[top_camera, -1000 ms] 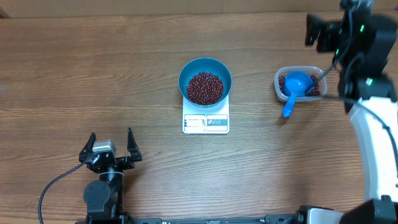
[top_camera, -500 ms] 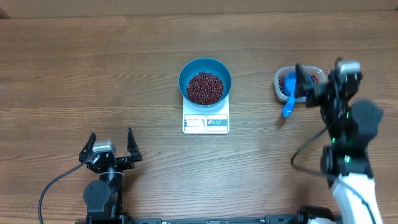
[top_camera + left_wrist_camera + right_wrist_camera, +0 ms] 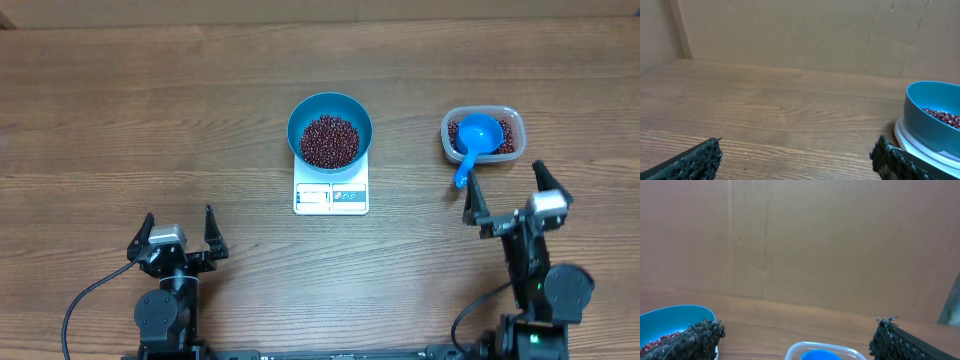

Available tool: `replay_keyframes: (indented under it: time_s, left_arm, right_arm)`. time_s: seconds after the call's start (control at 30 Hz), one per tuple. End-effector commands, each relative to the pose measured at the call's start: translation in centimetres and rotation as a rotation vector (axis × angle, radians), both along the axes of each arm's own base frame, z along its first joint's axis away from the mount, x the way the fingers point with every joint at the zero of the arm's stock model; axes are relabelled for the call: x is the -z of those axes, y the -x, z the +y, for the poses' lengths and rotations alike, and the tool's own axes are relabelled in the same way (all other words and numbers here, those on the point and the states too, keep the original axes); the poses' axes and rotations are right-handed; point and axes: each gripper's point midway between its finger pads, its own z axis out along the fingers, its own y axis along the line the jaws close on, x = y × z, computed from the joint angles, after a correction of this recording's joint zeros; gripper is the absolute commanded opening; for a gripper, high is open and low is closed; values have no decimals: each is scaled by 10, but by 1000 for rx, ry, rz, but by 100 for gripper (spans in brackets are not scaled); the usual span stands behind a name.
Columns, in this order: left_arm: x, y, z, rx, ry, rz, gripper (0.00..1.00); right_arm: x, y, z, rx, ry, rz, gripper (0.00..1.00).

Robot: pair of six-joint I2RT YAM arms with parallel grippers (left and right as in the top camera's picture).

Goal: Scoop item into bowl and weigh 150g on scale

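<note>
Surveying the overhead view: the blue bowl [image 3: 330, 108] sits on the white scale [image 3: 331, 197] at mid-bench, holding a heap of red-brown beans [image 3: 330, 141]. The scale's display is too small to read. To its right stands a clear tub [image 3: 510, 118] with more beans, and a blue scoop [image 3: 477, 133] rests in it. The scoop's long axis runs from the tub toward the near edge, its handle overhanging the rim and pointing at the right hand [image 3: 505, 193]. That hand sits just beyond the handle's end, jaws wide apart and empty. The left hand [image 3: 180, 220], also spread and empty, is well apart from bowl and tub, at the near-left of the bench [image 3: 120, 100].

Left wrist view: both fingers [image 3: 692, 161] stand apart with nothing between; bowl and scale lie ahead to the right.

Right wrist view: the fingers [image 3: 690, 339] are apart. The tub rim and scoop sit straight ahead, low between them, with the bowl off to the left.

Judgement: should more beans be needed, the right hand is the nearer to the scoop handle.
</note>
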Motion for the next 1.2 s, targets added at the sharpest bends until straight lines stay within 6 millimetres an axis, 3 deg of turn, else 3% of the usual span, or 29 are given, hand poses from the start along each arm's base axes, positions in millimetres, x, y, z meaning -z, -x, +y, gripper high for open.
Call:
replay_keyframes:
  time_s: [0.0, 0.3, 0.93, 1.17]
  left_arm:
    - [-1, 0, 1, -2, -15, -6, 99]
    - [-1, 0, 1, -2, -15, -6, 100]
    - [-1, 0, 1, -2, -15, -6, 99]
    - [-1, 0, 1, -2, -15, -6, 100]
  right_arm:
    - [8, 10, 3, -8, 9, -36, 100]
    - [31, 23, 13, -59, 20, -27, 100]
    - [71, 27, 16, -75, -4, 132, 100]
    - [72, 27, 14, -63, -13, 140, 100]
